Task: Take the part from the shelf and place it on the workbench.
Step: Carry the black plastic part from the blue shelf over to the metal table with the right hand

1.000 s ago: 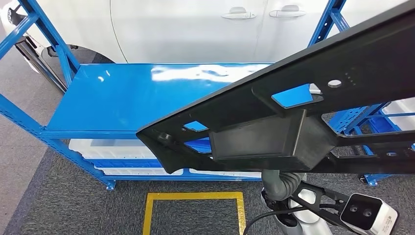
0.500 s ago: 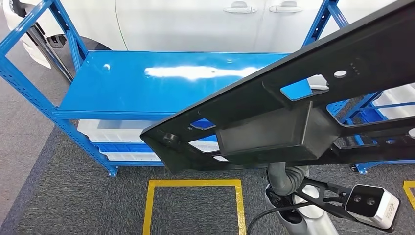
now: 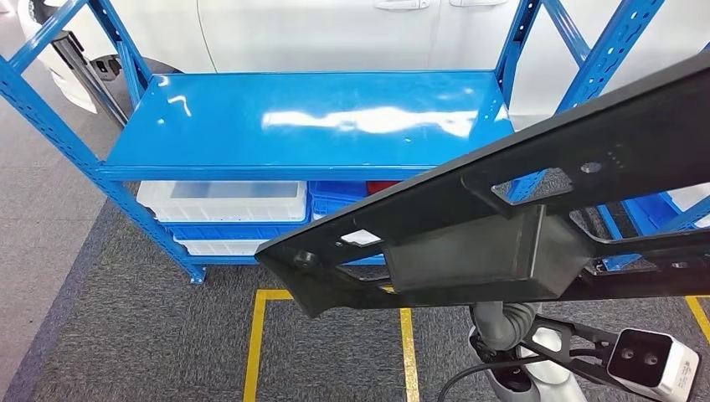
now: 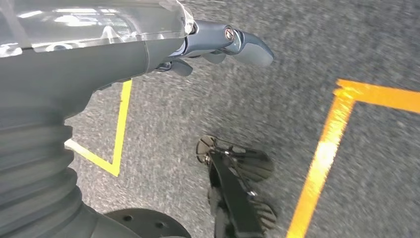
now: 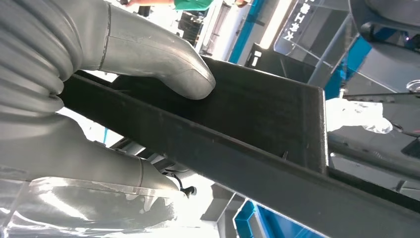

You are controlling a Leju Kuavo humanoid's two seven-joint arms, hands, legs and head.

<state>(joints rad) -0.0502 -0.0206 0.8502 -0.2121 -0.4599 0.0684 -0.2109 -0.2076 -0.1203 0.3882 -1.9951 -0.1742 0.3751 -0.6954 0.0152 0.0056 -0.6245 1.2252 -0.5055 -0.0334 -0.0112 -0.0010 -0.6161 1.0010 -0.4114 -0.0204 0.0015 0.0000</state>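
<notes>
The part (image 3: 502, 218) is a long black plastic panel with cut-outs and a box-shaped pocket. It hangs tilted in the air across the right of the head view, in front of the blue shelf (image 3: 310, 117). My right hand (image 5: 148, 59) grips it, the thick grey thumb pressed on the part (image 5: 257, 124). Under the panel only the ribbed right wrist (image 3: 502, 322) shows. My left hand (image 4: 218, 47) hangs over the grey carpet, its fingers apart and holding nothing.
The shelf's top board is bare. White bins (image 3: 222, 201) sit on its lower level. A white car (image 3: 335, 33) stands behind it. Yellow tape lines (image 3: 255, 352) mark the grey carpet in front. More blue racking (image 3: 636, 209) stands to the right.
The whole picture has shifted: the shelf now sits farther off and higher in view, so the camera has moved. The part stays held in my right hand, slightly lower in view.
</notes>
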